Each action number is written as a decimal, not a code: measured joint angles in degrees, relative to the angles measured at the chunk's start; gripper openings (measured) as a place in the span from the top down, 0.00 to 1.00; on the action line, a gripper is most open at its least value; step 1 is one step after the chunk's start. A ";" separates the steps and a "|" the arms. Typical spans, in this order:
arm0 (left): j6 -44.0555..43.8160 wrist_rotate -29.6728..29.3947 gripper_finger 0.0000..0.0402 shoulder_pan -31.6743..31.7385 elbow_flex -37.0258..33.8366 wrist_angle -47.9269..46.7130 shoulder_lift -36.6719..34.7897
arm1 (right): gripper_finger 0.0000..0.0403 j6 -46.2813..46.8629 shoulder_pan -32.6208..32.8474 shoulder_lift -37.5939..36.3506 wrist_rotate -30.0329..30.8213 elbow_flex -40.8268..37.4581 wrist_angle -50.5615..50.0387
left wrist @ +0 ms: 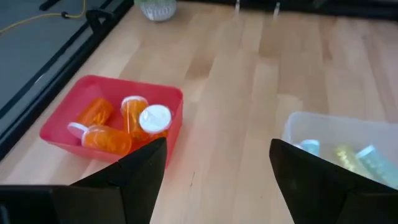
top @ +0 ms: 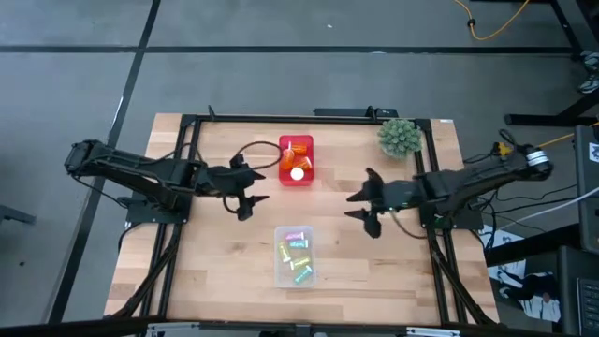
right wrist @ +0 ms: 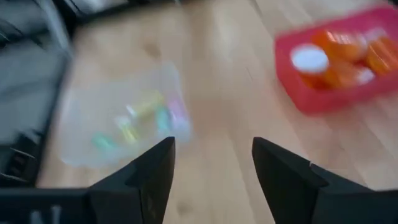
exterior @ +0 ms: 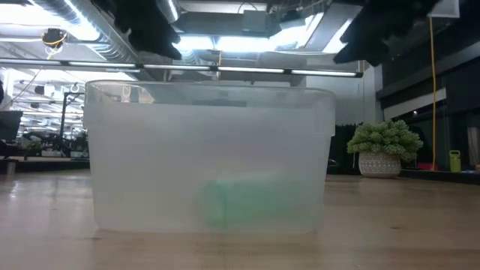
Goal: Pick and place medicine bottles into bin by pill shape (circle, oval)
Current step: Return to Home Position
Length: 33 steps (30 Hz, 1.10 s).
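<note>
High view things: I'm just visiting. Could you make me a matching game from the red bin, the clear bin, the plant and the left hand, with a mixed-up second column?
Column one:
1. red bin
2. clear bin
3. plant
4. left hand

Column two:
A. open, holding nothing
B. holds small pastel bottles
C. green and bushy
D. holds orange bottles

Pairs: 1-D, 2-B, 3-C, 4-A.
</note>
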 joint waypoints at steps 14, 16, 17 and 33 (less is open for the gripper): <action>-5.91 0.24 0.31 -0.01 0.00 -2.41 -4.22 | 0.46 -1.72 0.77 -16.65 -1.05 -30.32 40.86; -8.48 2.29 0.31 -0.32 0.00 -6.43 -4.18 | 0.46 0.07 0.77 -16.87 -0.99 -31.60 41.74; -9.10 4.45 0.31 -0.43 0.00 -8.92 -4.18 | 0.46 0.29 0.77 -16.87 -0.97 -31.96 41.86; -10.20 4.26 0.31 -6.01 -3.70 -11.87 -13.76 | 0.46 -6.80 0.75 -16.83 -0.93 -33.03 41.48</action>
